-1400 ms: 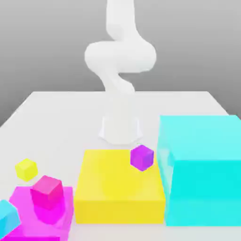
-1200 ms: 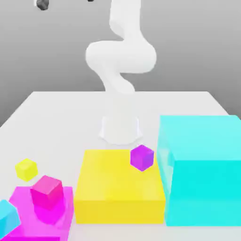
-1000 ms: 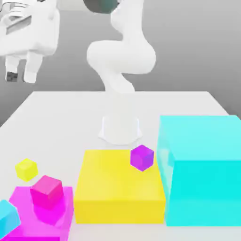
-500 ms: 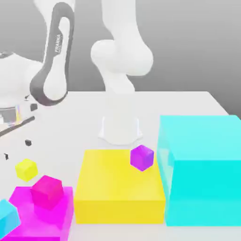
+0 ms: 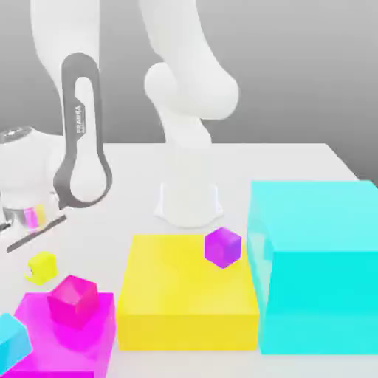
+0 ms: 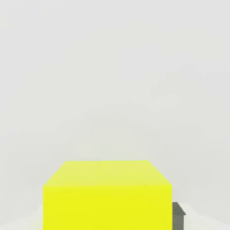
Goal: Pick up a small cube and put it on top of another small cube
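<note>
The small cube (image 5: 42, 266) is seen resting on the white table (image 5: 295, 159), beside the magenta block (image 5: 44, 339), so nothing is lifted yet. Whether the gripper is open cannot be told. The grasp, lift and stacking are judged as remaining.

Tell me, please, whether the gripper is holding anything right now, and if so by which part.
It cannot be told. The small yellow cube rests on the white table below the hand, and in the hand view it sits close, but no grip is visible.
</note>
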Controlling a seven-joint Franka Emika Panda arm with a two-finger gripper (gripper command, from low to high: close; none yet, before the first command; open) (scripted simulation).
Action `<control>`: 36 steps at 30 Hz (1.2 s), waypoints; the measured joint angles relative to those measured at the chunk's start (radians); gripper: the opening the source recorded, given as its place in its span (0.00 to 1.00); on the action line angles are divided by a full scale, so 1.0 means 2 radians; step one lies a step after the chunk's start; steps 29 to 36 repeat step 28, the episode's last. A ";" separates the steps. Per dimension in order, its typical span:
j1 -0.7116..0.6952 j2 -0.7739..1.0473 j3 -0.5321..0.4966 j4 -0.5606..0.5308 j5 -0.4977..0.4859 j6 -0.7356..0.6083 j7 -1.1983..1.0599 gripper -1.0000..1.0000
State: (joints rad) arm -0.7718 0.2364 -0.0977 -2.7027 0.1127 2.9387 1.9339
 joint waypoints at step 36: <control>0.098 0.030 0.104 0.289 -0.079 -0.259 -0.165 1.00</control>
